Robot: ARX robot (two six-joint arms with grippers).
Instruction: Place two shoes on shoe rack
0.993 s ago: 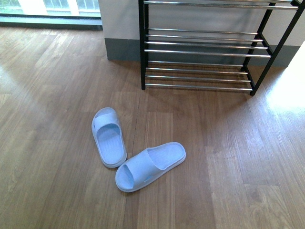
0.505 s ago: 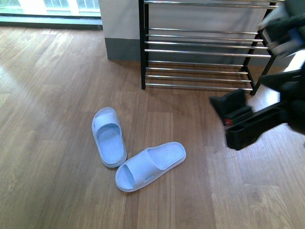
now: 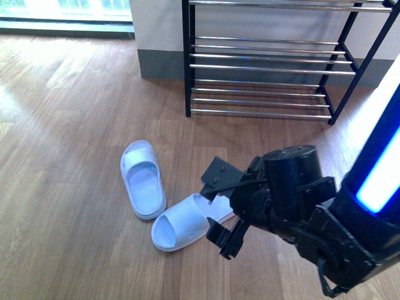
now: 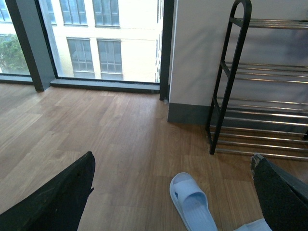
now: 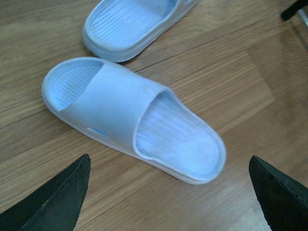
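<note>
The two shoes are pale blue slide slippers on the wood floor. One slipper [image 3: 142, 178] lies lengthwise. The other slipper [image 3: 178, 225] lies at an angle, closer to me. My right gripper [image 3: 220, 209] is open over the heel end of the angled slipper [image 5: 130, 115], its fingers either side and touching nothing. The lengthwise slipper [image 5: 130, 24] lies just beyond it. The shoe rack [image 3: 262, 69], a black frame with chrome bars, stands against the far wall. My left gripper [image 4: 173, 163] is open, held high above the floor, looking at a slipper [image 4: 192, 204] and the rack [image 4: 269, 96].
A grey skirting runs along the white wall [image 3: 156, 62] behind the rack. Floor-to-ceiling windows [image 4: 96, 38] are off to the left. My right arm's lit blue housing [image 3: 381, 162] fills the right edge of the front view.
My right arm came into the front view from the right and swung down and left to the angled slipper. The slippers have not moved.
</note>
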